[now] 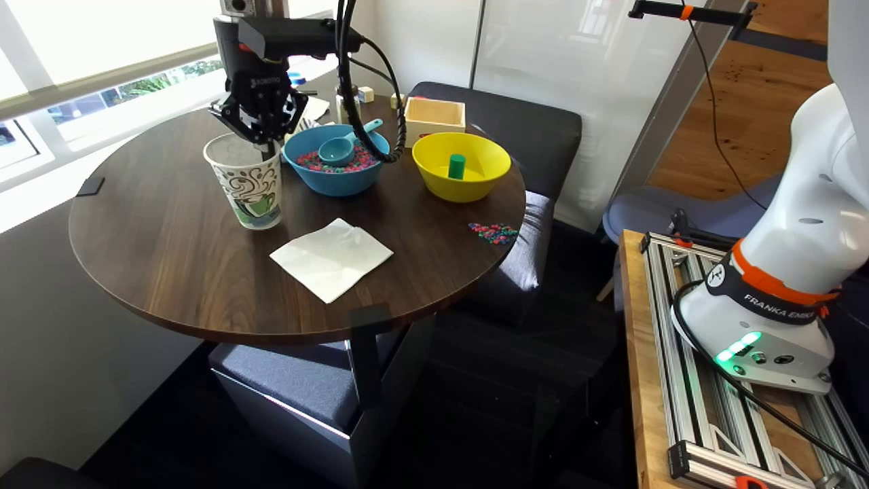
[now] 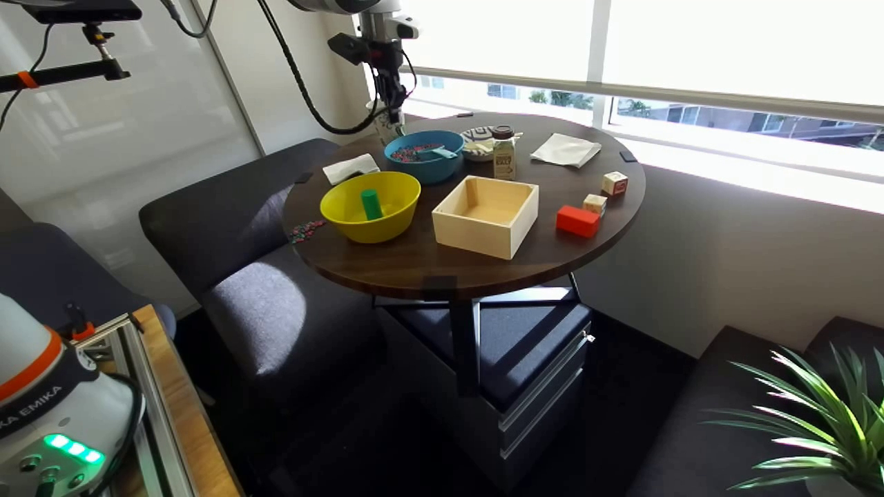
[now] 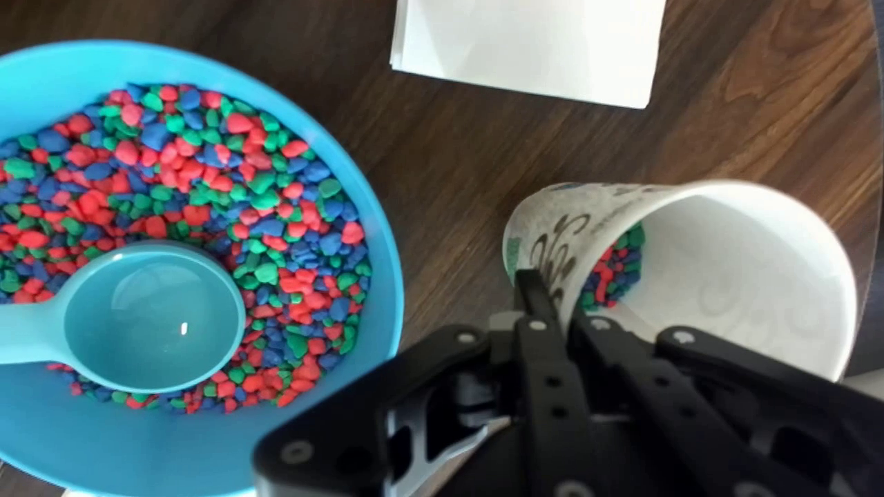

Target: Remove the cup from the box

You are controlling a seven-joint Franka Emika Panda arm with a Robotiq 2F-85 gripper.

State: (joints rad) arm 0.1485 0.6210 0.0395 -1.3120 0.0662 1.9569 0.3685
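Pinching the wall of the paper cup (image 1: 246, 190), the claw (image 3: 558, 307) has one finger inside the rim and one outside. Colored pebbles (image 3: 611, 273) lie in the cup below it. Just beside the claw sits the blue bowl (image 3: 152, 445), holding a scoop (image 3: 152, 317). Near it lies a white napkin (image 1: 333, 261); farther off stand the yellow bowl (image 2: 373, 232) with a green cylinder (image 2: 371, 205) and, close beside it, the wooden box (image 2: 473, 235).

1. Daylight glares through the blinds (image 2: 746, 41), nearly white, in both exterior views.
2. Sun patches the chair (image 2: 266, 314); the floor (image 2: 311, 442) sinks near black.
3. In the wrist view, the scoop (image 3: 155, 317) glints; the end effector (image 3: 559, 304) looks slightly soft.
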